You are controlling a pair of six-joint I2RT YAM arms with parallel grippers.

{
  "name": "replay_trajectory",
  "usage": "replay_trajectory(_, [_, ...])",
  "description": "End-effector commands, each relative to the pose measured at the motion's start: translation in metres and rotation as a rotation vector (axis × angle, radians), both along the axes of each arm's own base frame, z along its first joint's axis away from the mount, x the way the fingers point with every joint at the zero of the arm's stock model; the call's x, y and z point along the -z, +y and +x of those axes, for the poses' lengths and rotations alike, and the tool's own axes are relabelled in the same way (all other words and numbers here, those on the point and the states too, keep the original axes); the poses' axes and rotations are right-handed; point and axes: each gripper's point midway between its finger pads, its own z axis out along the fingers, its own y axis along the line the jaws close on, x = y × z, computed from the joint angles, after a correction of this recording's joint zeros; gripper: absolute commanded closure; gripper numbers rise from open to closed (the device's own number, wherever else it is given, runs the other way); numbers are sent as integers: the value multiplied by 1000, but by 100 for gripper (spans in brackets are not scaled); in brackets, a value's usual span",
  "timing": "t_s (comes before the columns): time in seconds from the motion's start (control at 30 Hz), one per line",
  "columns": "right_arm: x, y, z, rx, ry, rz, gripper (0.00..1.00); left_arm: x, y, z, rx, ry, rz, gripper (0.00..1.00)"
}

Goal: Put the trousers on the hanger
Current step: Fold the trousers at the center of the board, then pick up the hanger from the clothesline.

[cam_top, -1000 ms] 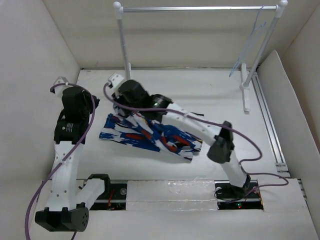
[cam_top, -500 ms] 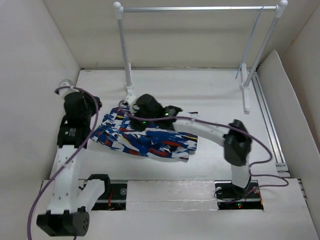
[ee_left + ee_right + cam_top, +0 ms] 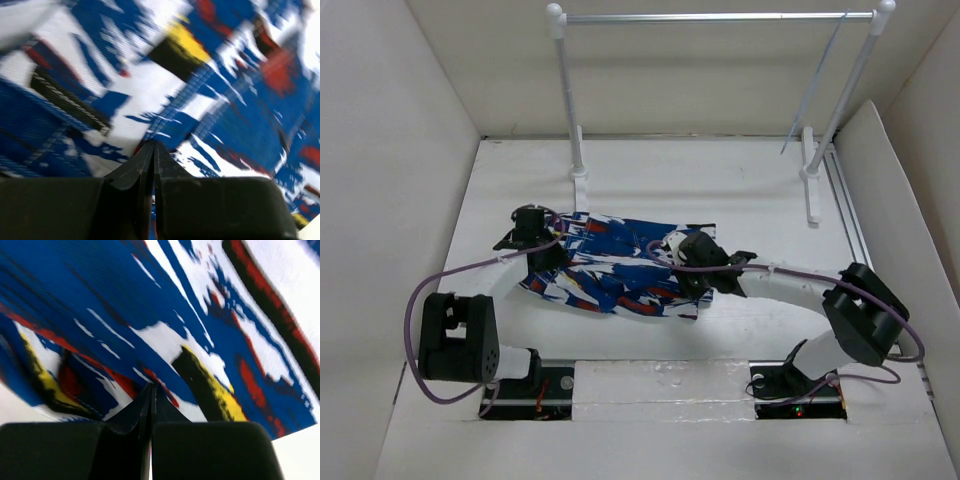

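**A:** Where do your grippers stand?

**B:** Your left gripper (image 3: 153, 145) has its jaws pressed together, tips down at the patterned cloth. Your right gripper (image 3: 151, 386) is closed the same way. Neither wrist view lets you tell whether a fold is actually caught between the tips.

**A:** And what is around them?

**B:** The trousers (image 3: 610, 270) lie spread flat on the table (image 3: 740, 190). The left gripper is at their left end and the right gripper is at their right end.

**A:** The hanger?

**B:** The hanger (image 3: 812, 88) hangs from the right end of the rail rack (image 3: 720, 16), well apart from the cloth and from both arms. Nothing is draped on it.

**A:** So how far along are you?

**B:** Early, by my reading. No part of the trousers is off the table. You have yet to secure a grip, lift the cloth, carry it to the back right, and feed it over the hanger's bar.
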Motion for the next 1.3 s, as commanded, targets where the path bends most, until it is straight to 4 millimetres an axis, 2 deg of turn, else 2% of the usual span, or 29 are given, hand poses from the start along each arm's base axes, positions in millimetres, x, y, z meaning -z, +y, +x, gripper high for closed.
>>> replay_trajectory(0.0, [4, 5, 6, 20, -35, 29, 100, 27, 32, -14, -131, 72, 2, 100])
replay_trajectory(0.03, [6, 5, -1, 14, -34, 14, 100, 25, 40, -15, -177, 68, -12, 100])
replay_trajectory(0.1, [4, -3, -16, 14, -22, 1, 100, 6, 51, -14, -256, 19, 16, 100])
replay_trajectory(0.2, [-2, -7, -16, 17, -27, -1, 100, -19, 51, -7, -270, -54, -3, 99])
replay_trajectory(0.27, [-11, -16, -15, 6, -25, -32, 99, -52, 43, 4, -235, -144, -36, 95])
replay_trajectory(0.3, [-38, -10, -3, 8, -69, 6, 94, -67, 34, 9, -189, -190, -36, 93])
replay_trajectory(0.33, [-50, -13, -7, -8, -65, -11, 89, -93, 25, 18, -150, -260, -39, 91])
replay_trajectory(0.37, [-70, -14, 1, -33, -105, -4, 82, -106, 15, 20, -114, -286, -32, 91])
replay_trajectory(0.4, [-91, -17, 11, -22, -142, 18, 64, -115, -11, 19, -27, -306, -27, 91])
replay_trajectory(0.43, [-141, -15, 22, -16, -228, 80, 55, -129, -26, 23, 17, -337, -28, 92])
replay_trajectory(0.47, [-165, -19, 31, -23, -280, 97, 48, -133, -36, 24, 34, -346, -4, 96])
replay_trajectory(0.5, [-193, -37, 50, 40, -329, 117, 39, -134, -68, 16, 127, -347, -7, 98])
replay_trajectory(0.53, [-243, -48, 62, 77, -411, 164, 37, -134, -85, 19, 168, -343, 10, 100])
replay_trajectory(0.57, [-268, -60, 71, 93, -460, 182, 37, -132, -94, 18, 179, -346, 48, 100])
replay_trajectory(0.6, [-292, -73, 80, 124, -505, 200, 59, -132, -110, 16, 216, -347, 58, 100])
replay_trajectory(0.63, [-314, -107, 98, 217, -553, 194, 82, -131, -144, 7, 304, -348, 66, 100])
replay_trajectory(0.67, [-355, -120, 108, 243, -638, 230, 100, -133, -155, 5, 317, -363, 94, 100])
replay_trajectory(0.7, [-372, -135, 117, 278, -673, 234, 100, -133, -169, 2, 347, -368, 102, 100])
replay_trajectory(0.73, [-386, -166, 129, 359, -709, 218, 100, -135, -194, -6, 405, -375, 101, 100])
replay_trajectory(0.77, [-405, -176, 143, 382, -742, 230, 100, -137, -205, -7, 430, -382, 89, 100])
replay_trajectory(0.8, [-411, -188, 152, 410, -754, 223, 91, -136, -216, -11, 460, -384, 77, 100])
replay_trajectory(0.83, [-415, -198, 161, 433, -758, 218, 77, -133, -225, -13, 489, -379, 66, 100])
replay_trajectory(0.87, [-418, -218, 170, 477, -762, 207, 63, -132, -234, -18, 526, -372, 41, 100])
replay_trajectory(0.9, [-427, -229, 184, 506, -776, 198, 43, -130, -242, -22, 553, -374, 26, 100])
replay_trajectory(0.97, [-429, -254, 198, 565, -781, 189, 27, -124, -250, -30, 596, -364, -1, 100])
replay_trajectory(1.0, [-424, -260, 214, 565, -768, 199, 24, -120, -249, -32, 605, -356, -3, 98])
replay_trajectory(1.07, [-420, -264, 231, 545, -750, 250, 20, -111, -246, -38, 620, -345, -4, 94])
replay_trajectory(1.13, [-400, -279, 253, 567, -691, 266, 20, -104, -241, -43, 627, -333, 10, 92])
replay_trajectory(1.27, [-374, -280, 276, 563, -646, 309, 19, -97, -230, -46, 623, -322, 44, 88])
